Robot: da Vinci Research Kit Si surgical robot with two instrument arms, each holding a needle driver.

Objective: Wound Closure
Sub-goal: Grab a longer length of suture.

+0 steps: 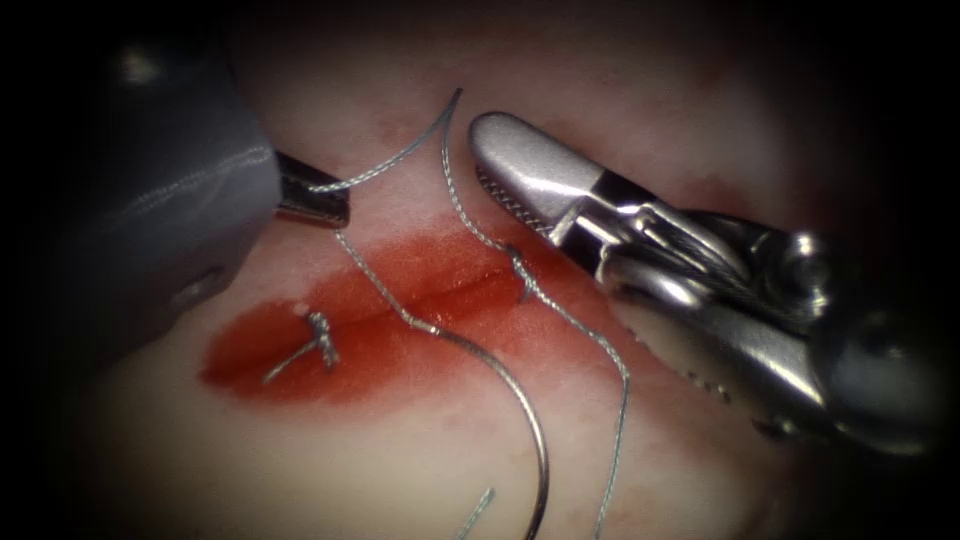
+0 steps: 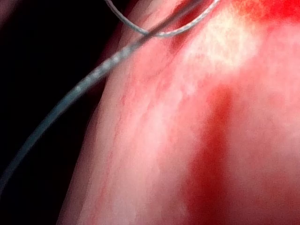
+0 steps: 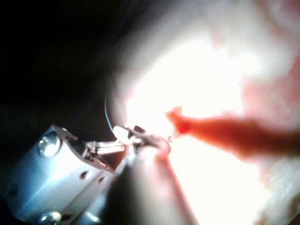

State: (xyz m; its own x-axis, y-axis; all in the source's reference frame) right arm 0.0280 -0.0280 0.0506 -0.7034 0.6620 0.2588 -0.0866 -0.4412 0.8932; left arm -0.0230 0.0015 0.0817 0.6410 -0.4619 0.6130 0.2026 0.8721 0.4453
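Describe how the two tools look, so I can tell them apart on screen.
The right arm's tool is bright polished metal, with rounded serrated jaws, exposed drive cables and a bulky hinged wrist. The left arm's tool shows a small dark metal tip emerging from a blurred, smooth grey housing.

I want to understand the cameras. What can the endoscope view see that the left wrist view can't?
Endoscope view: the left tool with jaws shut on the thread, the right tool open and holding nothing, the curved needle lying free on the tissue, not in it, and two knots on the cut.
Left wrist view: a close look at the tissue's pale side.
Both: thread, tissue and red fluid.
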